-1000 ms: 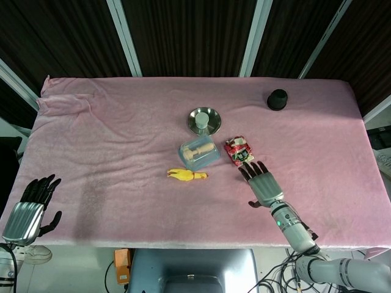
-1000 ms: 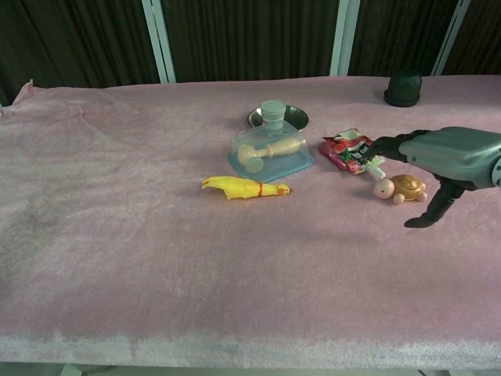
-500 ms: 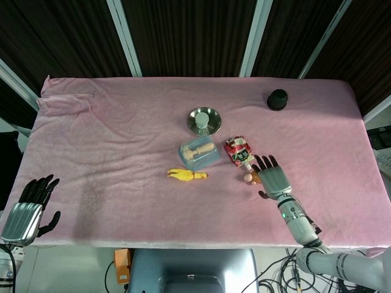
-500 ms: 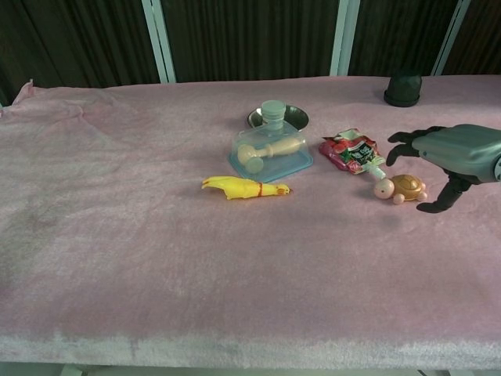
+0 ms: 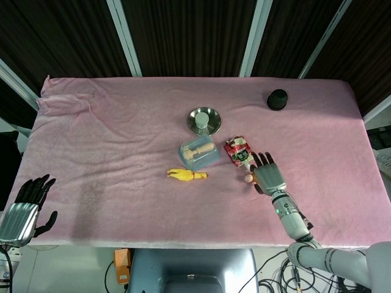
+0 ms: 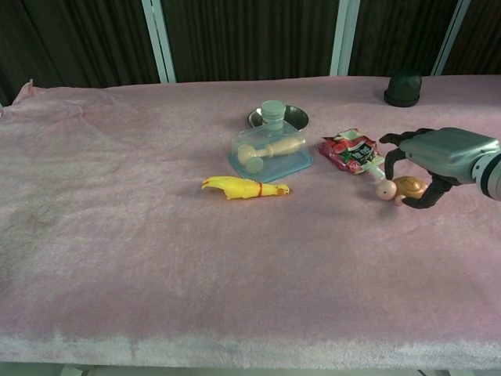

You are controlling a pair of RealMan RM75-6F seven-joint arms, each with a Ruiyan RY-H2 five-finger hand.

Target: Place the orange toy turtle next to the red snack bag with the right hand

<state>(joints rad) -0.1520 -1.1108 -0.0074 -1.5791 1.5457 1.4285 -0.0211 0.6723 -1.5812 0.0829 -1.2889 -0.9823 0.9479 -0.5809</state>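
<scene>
While fingers point(image 6: 394, 159) curl, right hand point(image 6: 438, 160) cups domed orange toy turtle point(image 6: 401, 188); hold unclear.

the right hand point(image 5: 269, 175) hides most of the orange toy turtle point(image 5: 248, 179).

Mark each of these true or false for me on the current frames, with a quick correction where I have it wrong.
1. The orange toy turtle lies beside the red snack bag. True.
2. The right hand has lifted the turtle clear of the cloth. False: the turtle sits on the pink cloth, fingers curled around it.
3. The yellow rubber chicken lies in front of the clear blue box. True.
4. The left hand holds the chicken. False: it holds nothing, at the table's edge.
</scene>
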